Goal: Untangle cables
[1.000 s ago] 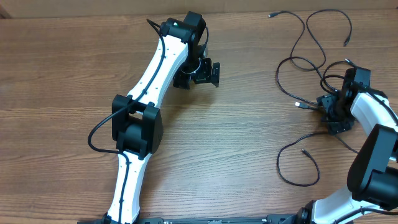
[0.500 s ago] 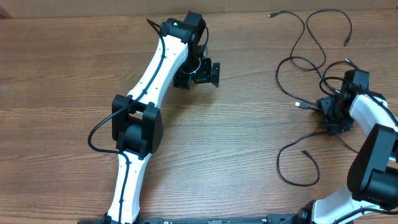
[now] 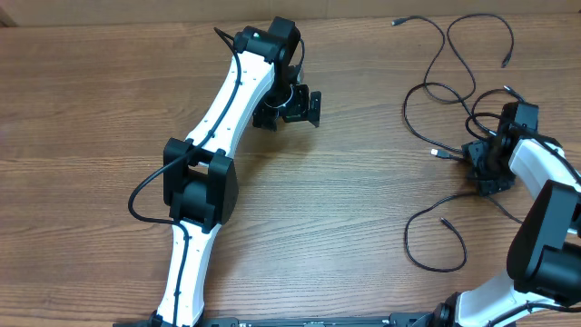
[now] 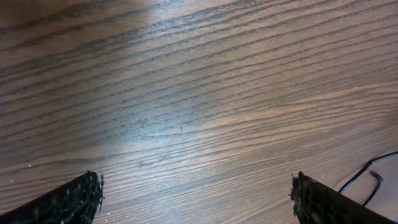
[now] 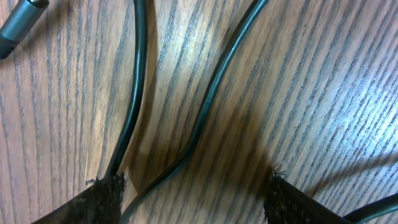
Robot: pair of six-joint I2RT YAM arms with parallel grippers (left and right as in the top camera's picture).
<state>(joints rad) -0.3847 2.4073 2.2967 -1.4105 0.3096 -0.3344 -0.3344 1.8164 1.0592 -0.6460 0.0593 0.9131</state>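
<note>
- Found along the right side of the overhead view: the cables, loose loops lying from the upper right corner down to the lower right on the wooden table.
- Judged in hand: singling out one strand with the right gripper, set low over the middle of that tangle near the right edge.
- Seen in the right wrist view: jaws apart, nothing pinched, two strands on the wood between the fingers, the left strand just beside the pad at lower left.
- Shift sideways before closing, so as to trap a single strand; otherwise likely to take both and tighten the crossings.
- Lift gently, then draw along the strand toward a free end, such as the grey plug at the upper left of that view.
- At the left gripper: wide open, holding nothing, over bare wood at upper centre of the overhead view, apart from the tangle; bring across to pin the rest if needed.
- Long axis of the whole spread: top to bottom of the overhead frame. Between the right fingers: both strands near upright, leaning from the top edge toward the bottom left.
</note>
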